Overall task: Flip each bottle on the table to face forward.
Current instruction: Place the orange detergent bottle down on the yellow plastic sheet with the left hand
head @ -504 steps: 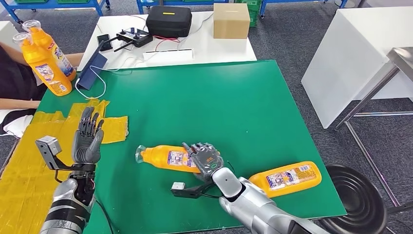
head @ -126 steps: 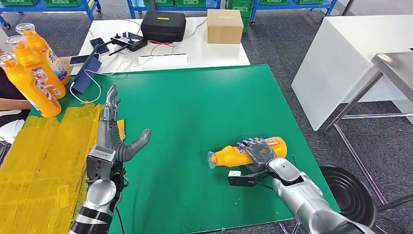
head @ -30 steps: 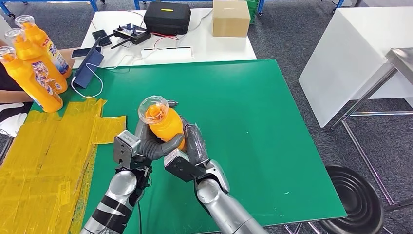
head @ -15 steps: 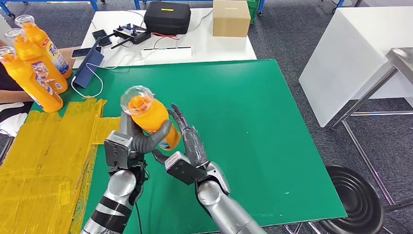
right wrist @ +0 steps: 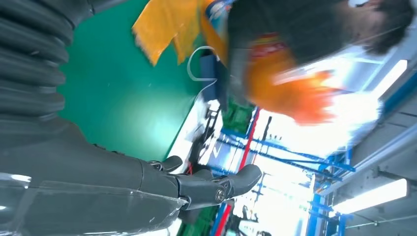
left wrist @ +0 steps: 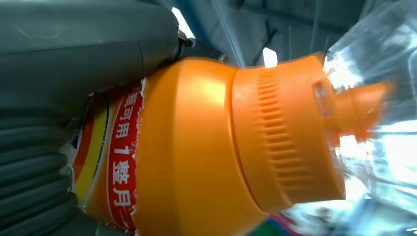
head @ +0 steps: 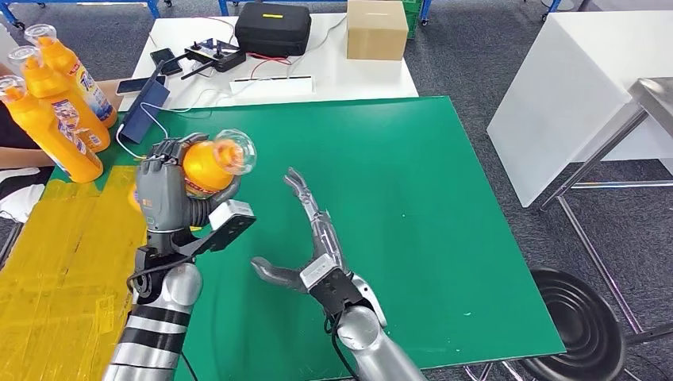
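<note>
Item: orange bottle [head: 205, 165], gripped in left hand [head: 163, 194], raised above green table [head: 413, 206], cap pointing toward right hand [head: 317, 258], which is empty, fingers spread. Handling advice: keep firm hold, turn label outward, set upright beside standing bottles [head: 55, 111]

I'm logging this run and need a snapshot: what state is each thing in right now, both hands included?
Orange bottle: lifted off the mat, clear cap on, tilted toward the right.
Left hand: fingers wrapped around the orange bottle.
Right hand: holds nothing, fingers spread above the green mat.
Three bottles at far left: upright, capped.
Black case: closed.
Cardboard box: closed.
</note>
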